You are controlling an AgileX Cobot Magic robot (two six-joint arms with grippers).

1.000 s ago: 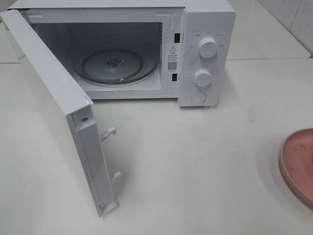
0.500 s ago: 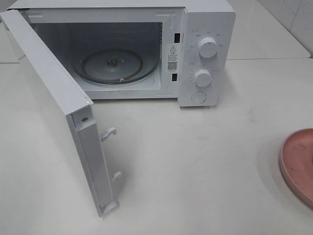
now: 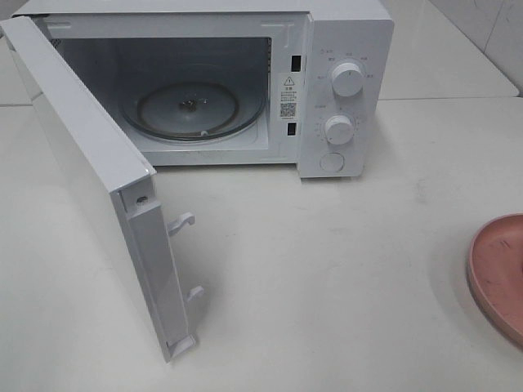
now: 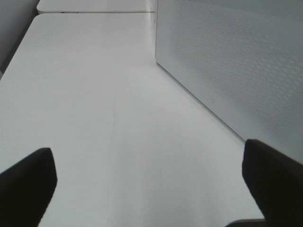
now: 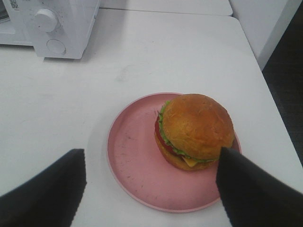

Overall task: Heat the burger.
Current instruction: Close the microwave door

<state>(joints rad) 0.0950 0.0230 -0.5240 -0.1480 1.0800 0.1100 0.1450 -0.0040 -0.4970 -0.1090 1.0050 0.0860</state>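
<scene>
Burger (image 5: 196,130) untouched on pink plate (image 5: 130,161), off-centre toward one side of the dish, on white bench (image 3: 343,269) well apart from microwave (image 3: 343,90). Microwave door (image 3: 90,180) swung fully open, glass turntable (image 3: 192,110) bare inside: oven ready, food not yet moved. Right gripper (image 5: 151,189) poised above plate with jaws spread wide, holding nothing, burger lying between and beyond the two dark fingers (image 5: 45,189). Left gripper (image 4: 151,184) also wide and empty, high over bare bench beside the perforated face of the door. In the high view only an edge of the plate showing at the right, burger itself out of frame. By this look, opening step done; still to come: grasping the burger, carrying it to the turntable, closing the door and turning the dials (image 3: 347,80).
</scene>
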